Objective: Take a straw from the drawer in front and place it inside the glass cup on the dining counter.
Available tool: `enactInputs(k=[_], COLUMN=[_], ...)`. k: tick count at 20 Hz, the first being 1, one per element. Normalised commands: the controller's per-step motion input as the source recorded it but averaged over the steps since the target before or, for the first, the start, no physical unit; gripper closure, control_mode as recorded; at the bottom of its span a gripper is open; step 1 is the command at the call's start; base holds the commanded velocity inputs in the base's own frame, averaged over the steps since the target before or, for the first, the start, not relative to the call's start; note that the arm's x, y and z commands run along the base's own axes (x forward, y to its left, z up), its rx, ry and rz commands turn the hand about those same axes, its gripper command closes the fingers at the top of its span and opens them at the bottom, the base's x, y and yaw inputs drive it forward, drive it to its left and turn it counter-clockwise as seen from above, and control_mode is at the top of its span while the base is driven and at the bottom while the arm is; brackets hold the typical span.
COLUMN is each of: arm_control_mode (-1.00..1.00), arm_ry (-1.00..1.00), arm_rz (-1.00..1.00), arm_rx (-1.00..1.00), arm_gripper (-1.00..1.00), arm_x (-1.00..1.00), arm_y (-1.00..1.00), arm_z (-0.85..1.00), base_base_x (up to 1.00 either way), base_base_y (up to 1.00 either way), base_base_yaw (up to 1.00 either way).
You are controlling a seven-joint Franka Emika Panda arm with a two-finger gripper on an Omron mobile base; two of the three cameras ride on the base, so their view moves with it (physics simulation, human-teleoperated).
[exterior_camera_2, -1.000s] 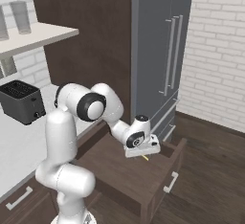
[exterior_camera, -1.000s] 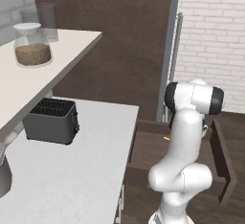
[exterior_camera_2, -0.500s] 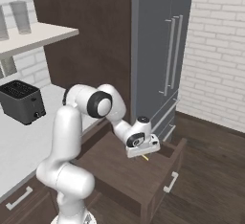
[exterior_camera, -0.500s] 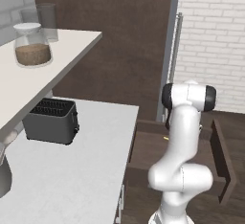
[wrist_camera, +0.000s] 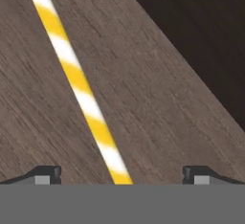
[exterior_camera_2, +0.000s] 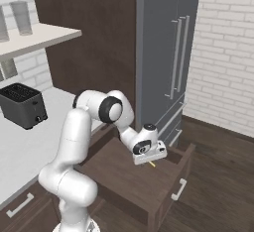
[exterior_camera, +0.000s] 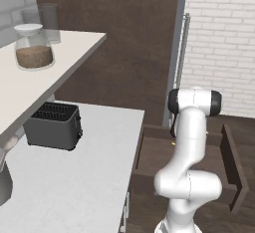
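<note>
The drawer [exterior_camera_2: 131, 176] is open; the jaws are spread either side of the straw [wrist_camera: 79, 86], apparently ungrasped. Grasp, carry and drop remain.

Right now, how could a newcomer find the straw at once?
Look at the open drawer beside the grey fridge. On its brown wooden floor, between the open fingers, lies the straw: the only thin stick there, striped yellow and white.

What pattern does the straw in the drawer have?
The straw has yellow and white stripes, clearest in the hand view.
</note>
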Motion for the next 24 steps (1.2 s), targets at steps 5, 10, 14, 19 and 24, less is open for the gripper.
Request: enactInputs(k=[5,10,14,19,24], arm_control_mode=[-1.0,-1.0,-1.0,-1.0,-1.0], arm_ry=[0.01,0.01,0.03,0.03,0.0], arm_rz=[0.0,0.0,0.0,0.0,0.0], arm_rx=[0.0,0.02,0.08,0.07,0.01], arm_gripper=[1.0,1.0,1.0,1.0,1.0], arm_x=[0.01,-0.01,-0.13,-0.3,-0.37], arm_y=[-0.07,-0.01,-0.03,0.0,0.0], arm_z=[-0.45,-0.39,-0.42,-0.37,-0.11], base_base_x=[0.0,0.0,0.0,0.0,0.0], base_base_y=[0.0,0.0,0.0,0.0,0.0], base_base_yaw=[0.0,0.0,0.0,0.0,0.0])
